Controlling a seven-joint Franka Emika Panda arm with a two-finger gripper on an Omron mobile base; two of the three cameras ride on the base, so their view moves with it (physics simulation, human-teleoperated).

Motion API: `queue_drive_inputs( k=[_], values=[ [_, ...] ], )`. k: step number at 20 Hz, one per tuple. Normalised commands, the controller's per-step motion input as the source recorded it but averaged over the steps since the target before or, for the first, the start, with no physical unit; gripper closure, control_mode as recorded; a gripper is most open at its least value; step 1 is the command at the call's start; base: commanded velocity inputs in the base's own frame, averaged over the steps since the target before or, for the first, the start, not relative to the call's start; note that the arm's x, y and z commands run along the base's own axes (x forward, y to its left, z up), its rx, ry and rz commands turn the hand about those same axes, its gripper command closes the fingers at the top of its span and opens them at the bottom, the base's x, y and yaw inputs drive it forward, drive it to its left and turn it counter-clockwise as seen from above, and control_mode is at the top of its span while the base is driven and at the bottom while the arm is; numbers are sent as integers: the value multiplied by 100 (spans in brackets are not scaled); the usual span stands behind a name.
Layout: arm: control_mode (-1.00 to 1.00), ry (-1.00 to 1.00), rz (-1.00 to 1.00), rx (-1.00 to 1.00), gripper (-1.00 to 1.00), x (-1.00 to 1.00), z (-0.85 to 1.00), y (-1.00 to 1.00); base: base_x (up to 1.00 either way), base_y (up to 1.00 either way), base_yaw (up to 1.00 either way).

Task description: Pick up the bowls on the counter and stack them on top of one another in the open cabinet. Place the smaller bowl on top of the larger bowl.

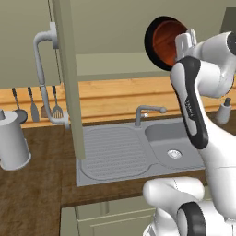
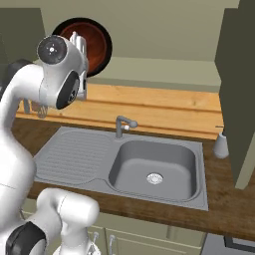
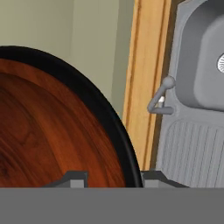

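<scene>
Brown wood runs along the tabletop (image 2: 234, 209), and a grey sink (image 2: 154, 169) sits in the middle of it. A tap (image 1: 146, 112) stands at the back of the sink. High above, the arm holds up a bowl (image 1: 162, 42). It is red-brown inside with a thick black rim. It is tipped on its side, so its open face looks out at the room.

The fingers (image 3: 111, 177) are closed on the bowl's rim, one finger inside and one outside. From the hand view, the rim passes right between the two dark tips.

The open cabinet (image 1: 115, 62) is just behind the bowl. Its green door (image 1: 67, 78) swings out to the left, with a curved grey handle (image 1: 44, 69) on it. I cannot tell which of the two bowls this is, and I cannot see whether another bowl waits on the shelf.

To do this step well, the arm should turn the bowl until it is flat, open side up. Then it should move in slowly over the pale shelf and keep clear of the door edge. It should go down softly and let go only when the bowl rests on something. A grip on the thin rim could slip, so no fast swings. A grey canister (image 1: 13, 143) stands far off to the left, out of the way.
</scene>
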Motion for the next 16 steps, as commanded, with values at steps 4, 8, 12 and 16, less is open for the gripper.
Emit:
queue_drive_inputs(
  k=[4, 8, 12, 16],
  values=[
    [-100, 1, 0, 4, 100, 94, 0, 0, 0, 0, 0],
    [-100, 2, 0, 0, 100, 74, -8, 0, 0, 0, 0],
    [-100, 5, 0, 0, 100, 61, -31, 0, 0, 0, 0],
    [-100, 1, 0, 0, 100, 58, -29, 0, 0, 0, 0]
  ],
)
